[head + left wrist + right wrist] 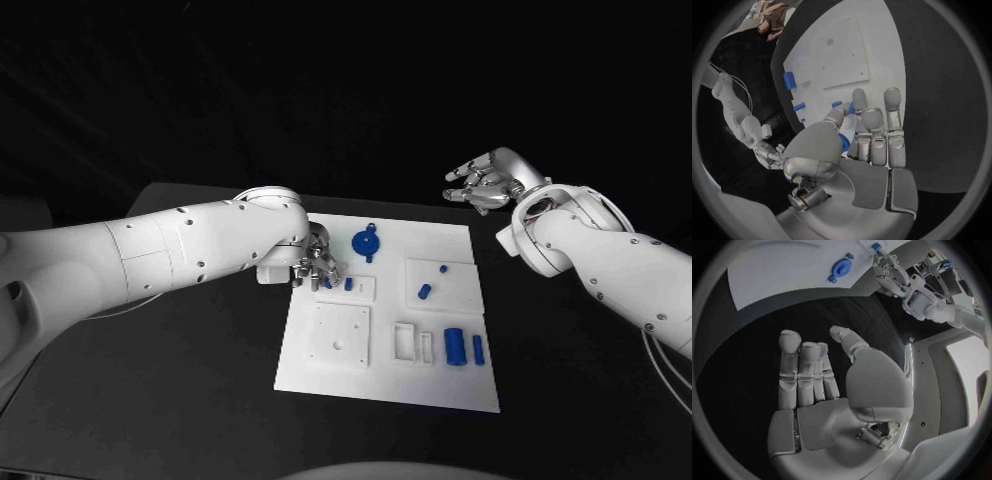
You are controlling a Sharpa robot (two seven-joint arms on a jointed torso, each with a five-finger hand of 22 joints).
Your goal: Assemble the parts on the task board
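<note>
The white task board point(433, 390) lies in the middle of the black table. My left hand point(310, 265) hovers low over the board's left edge, beside a small blue part point(349, 284) standing in a white block. In the left wrist view the thumb and fingers of this hand point(861, 145) pinch a small blue piece point(844, 142); the right wrist view shows that blue piece point(876, 247) at the left hand's point(887, 267) fingertips. My right hand point(488, 182) is raised beyond the board's far right corner, fingers apart, its palm point(823, 390) bare.
A round blue part point(366, 242) lies near the board's far edge. A short blue piece point(426, 291) sits mid-board. Two blue cylinders point(456, 345) lie at the near right, next to white frames point(405, 342) and a square white plate point(342, 335).
</note>
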